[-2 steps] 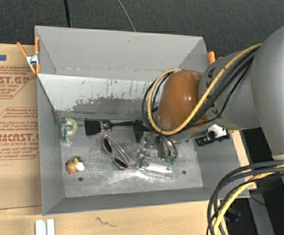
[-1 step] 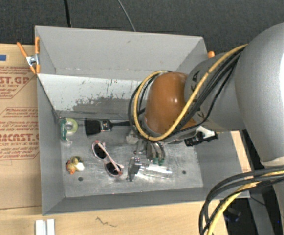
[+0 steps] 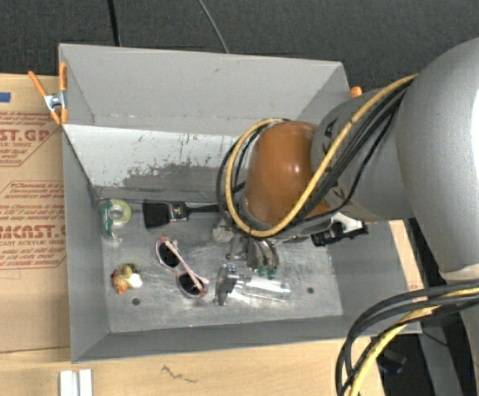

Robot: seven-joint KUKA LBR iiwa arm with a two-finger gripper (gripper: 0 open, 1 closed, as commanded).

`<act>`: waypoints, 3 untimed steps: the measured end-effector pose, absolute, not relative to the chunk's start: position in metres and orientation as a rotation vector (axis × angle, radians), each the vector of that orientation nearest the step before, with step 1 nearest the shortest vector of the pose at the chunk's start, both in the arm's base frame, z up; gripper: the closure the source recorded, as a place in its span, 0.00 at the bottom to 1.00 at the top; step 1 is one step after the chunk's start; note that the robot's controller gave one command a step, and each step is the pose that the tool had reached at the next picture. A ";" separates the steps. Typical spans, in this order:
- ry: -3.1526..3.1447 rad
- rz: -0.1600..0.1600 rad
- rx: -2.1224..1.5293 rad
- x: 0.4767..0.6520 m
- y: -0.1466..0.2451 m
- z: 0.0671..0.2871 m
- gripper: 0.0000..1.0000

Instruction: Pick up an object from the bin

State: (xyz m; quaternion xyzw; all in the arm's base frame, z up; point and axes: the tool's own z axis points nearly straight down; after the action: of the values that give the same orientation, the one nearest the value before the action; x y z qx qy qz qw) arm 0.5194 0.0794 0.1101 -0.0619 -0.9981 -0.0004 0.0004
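Note:
My gripper [image 3: 241, 264] hangs low over the bin floor, right of centre and near the front. Directly under it lies a clear, shiny plastic piece [image 3: 264, 288] with a dark end at its left. Pink-framed sunglasses [image 3: 180, 267] with dark lenses lie just left of the gripper, slanting toward the front. The view does not show whether the gripper touches the clear piece.
A black brush with a black handle [image 3: 166, 213] lies along the back wall. A greenish tape roll [image 3: 115, 214] sits at the back left, and a small yellow and red toy [image 3: 125, 279] at the front left. The arm's orange cover and cables hide the bin's right middle.

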 end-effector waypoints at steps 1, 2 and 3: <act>-3.142 0.001 -0.109 0.506 0.117 0.088 0.00; -3.139 -0.002 0.035 0.494 0.141 0.084 0.00; -3.135 -0.001 0.205 0.485 0.150 0.097 1.00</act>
State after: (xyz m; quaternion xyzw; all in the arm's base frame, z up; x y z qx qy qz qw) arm 0.4853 0.1504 0.0972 0.0652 -0.9979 -0.0004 -0.0002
